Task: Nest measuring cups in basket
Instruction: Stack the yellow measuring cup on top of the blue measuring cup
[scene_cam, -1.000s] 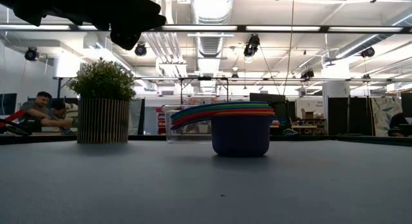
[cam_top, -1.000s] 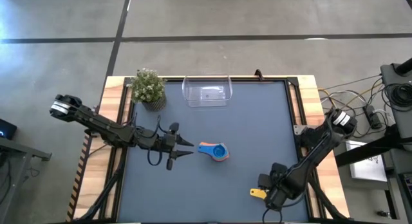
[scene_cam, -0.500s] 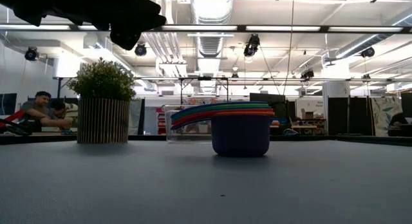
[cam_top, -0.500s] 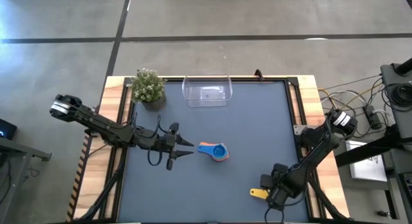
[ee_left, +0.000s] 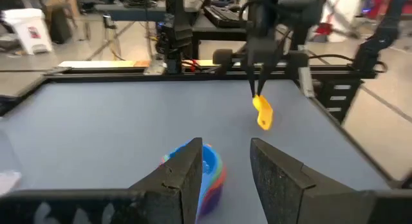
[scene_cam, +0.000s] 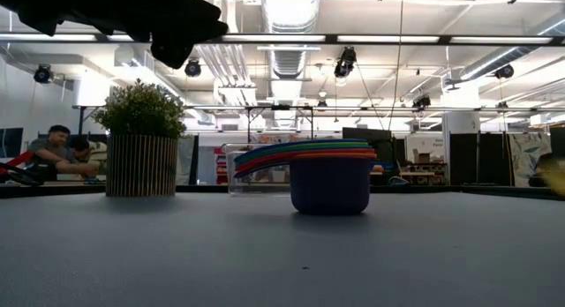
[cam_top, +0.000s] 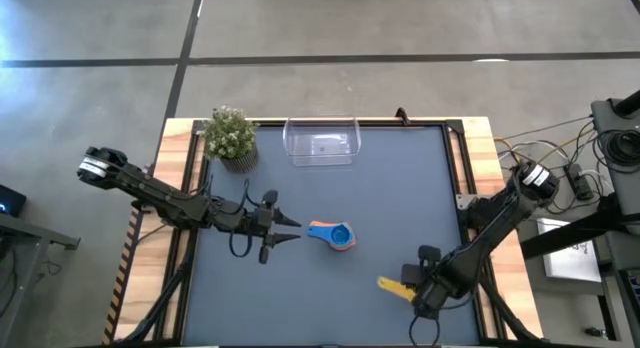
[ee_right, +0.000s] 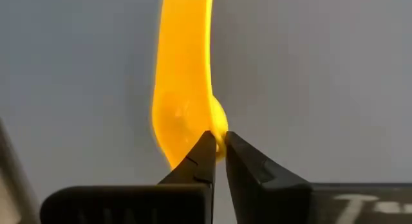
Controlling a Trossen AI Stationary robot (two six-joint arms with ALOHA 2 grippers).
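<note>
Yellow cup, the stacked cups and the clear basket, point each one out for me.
yellow cup (ee_left: 262, 112), left wrist view, on its bowl.
stacked cups (cam_top: 340, 235), high view, on the blue top cup.
basket (cam_top: 322, 156), high view, on its near wall.

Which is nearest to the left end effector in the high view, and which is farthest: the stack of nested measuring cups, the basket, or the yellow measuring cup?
From the left end effector:
1. Stack of nested measuring cups, just beside it at table centre.
2. Basket, at the far edge.
3. Yellow measuring cup, held by the right end effector toward the near right.
</note>
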